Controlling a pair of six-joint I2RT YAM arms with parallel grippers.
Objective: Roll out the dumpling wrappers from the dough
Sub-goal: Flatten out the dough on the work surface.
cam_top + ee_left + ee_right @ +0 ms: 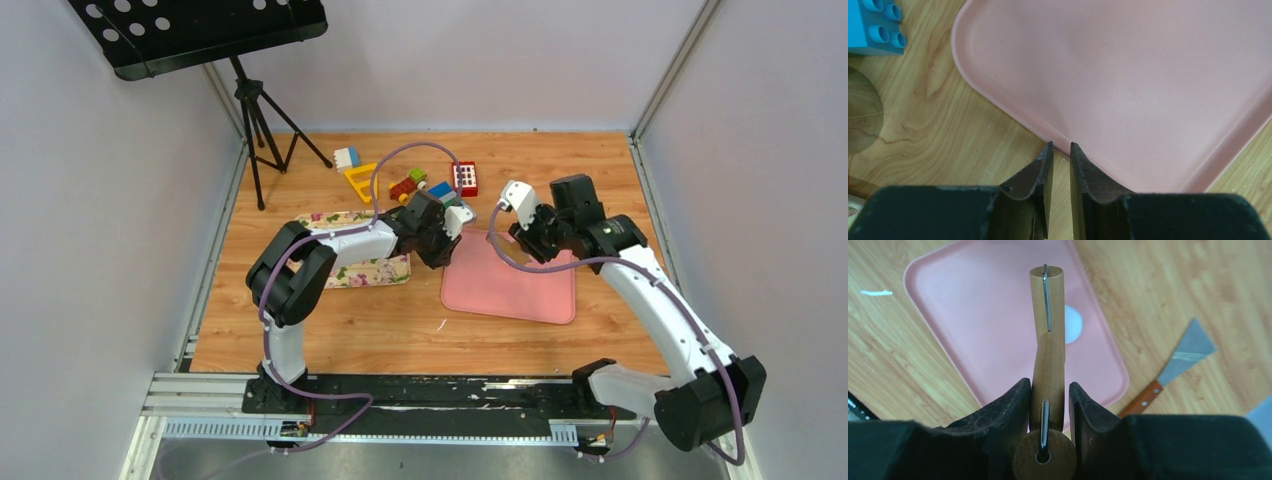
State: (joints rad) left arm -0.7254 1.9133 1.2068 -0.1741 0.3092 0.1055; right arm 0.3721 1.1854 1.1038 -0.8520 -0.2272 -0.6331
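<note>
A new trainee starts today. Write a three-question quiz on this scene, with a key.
1. True or false: the right gripper holds a wooden roller.
2. The white disc lies: A) on the pink tray B) beside it C) under it.
3. Fill in: the left gripper holds ____.
Key: 1 true; 2 A; 3 nothing.
</note>
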